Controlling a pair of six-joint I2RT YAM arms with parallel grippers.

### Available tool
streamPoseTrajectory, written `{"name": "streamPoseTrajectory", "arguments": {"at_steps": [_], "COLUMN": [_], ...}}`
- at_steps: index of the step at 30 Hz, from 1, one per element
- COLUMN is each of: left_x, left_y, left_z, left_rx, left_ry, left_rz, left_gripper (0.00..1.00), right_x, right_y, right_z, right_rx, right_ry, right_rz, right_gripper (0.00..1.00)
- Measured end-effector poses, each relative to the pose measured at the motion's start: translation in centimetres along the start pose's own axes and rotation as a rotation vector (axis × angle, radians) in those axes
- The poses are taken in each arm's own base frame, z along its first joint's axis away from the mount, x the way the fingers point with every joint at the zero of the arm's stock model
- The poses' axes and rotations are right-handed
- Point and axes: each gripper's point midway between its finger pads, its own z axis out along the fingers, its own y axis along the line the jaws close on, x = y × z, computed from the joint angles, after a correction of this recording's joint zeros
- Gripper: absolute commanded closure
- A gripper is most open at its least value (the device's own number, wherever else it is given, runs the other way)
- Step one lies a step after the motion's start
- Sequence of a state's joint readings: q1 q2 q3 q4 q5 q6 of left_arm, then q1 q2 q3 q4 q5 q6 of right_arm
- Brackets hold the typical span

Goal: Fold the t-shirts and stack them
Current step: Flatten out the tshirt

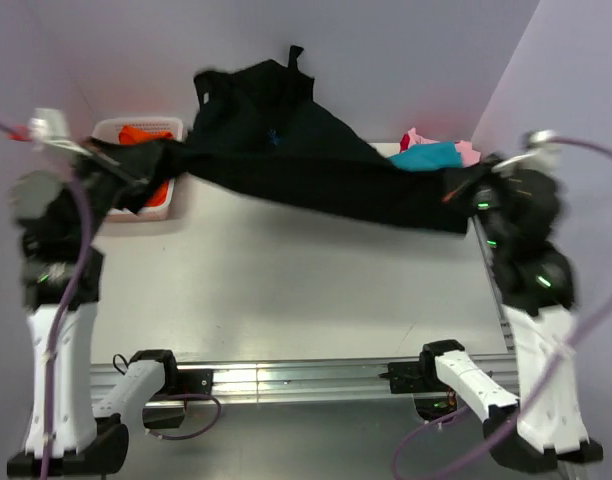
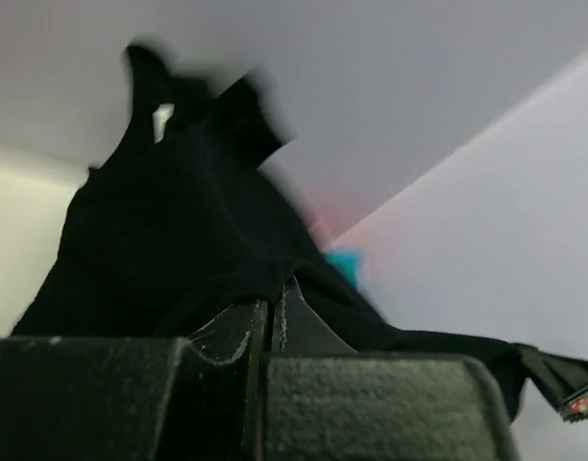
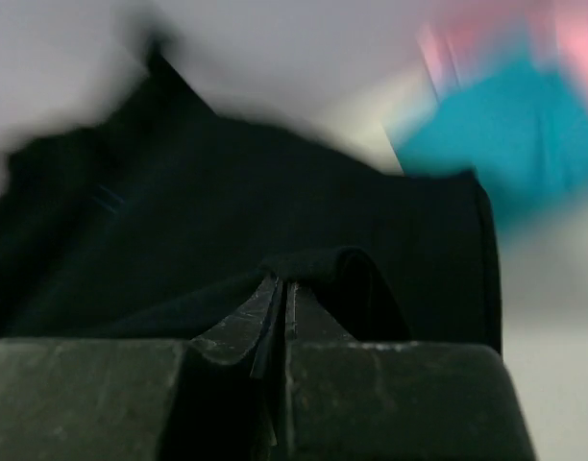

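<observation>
The large black t-shirt (image 1: 306,165) hangs stretched in the air across the table between my two grippers, its far part flung up against the back wall. My left gripper (image 1: 136,168) is shut on its left edge, seen close in the left wrist view (image 2: 273,293). My right gripper (image 1: 464,185) is shut on its right edge, seen in the right wrist view (image 3: 284,280). A teal t-shirt (image 1: 426,156) lies on a pink one (image 1: 468,150) at the back right. An orange t-shirt (image 1: 144,134) lies in the basket.
A white mesh basket (image 1: 121,128) stands at the back left, partly behind the black cloth. Grey walls close in the back and both sides. A metal rail (image 1: 286,378) runs along the near table edge.
</observation>
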State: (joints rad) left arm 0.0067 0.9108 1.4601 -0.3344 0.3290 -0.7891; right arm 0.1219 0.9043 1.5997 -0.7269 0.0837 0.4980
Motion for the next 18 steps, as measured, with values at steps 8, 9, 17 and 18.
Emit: {"name": "streamPoseTrajectory", "arguments": {"at_steps": [8, 9, 17, 18], "left_x": [27.3, 28.8, 29.1, 29.3], "left_y": [24.3, 25.0, 22.8, 22.5], "left_z": [-4.9, -6.8, -9.8, -9.9], "left_rx": [-0.667, -0.714, -0.701, -0.704], "left_ry": [0.644, 0.691, 0.664, 0.673], "left_rz": [-0.233, -0.246, -0.228, -0.234], "left_gripper": [1.0, 1.0, 1.0, 1.0], "right_x": [32.3, 33.4, 33.4, 33.5], "right_y": [-17.1, -17.6, -14.9, -14.7], "right_z": [-1.0, -2.4, -3.7, -3.9], "right_rx": [0.441, 0.453, 0.336, 0.335], "right_ry": [0.794, 0.829, 0.832, 0.85], "right_rz": [0.037, 0.048, 0.159, 0.167], "right_gripper": [1.0, 1.0, 1.0, 1.0]}}
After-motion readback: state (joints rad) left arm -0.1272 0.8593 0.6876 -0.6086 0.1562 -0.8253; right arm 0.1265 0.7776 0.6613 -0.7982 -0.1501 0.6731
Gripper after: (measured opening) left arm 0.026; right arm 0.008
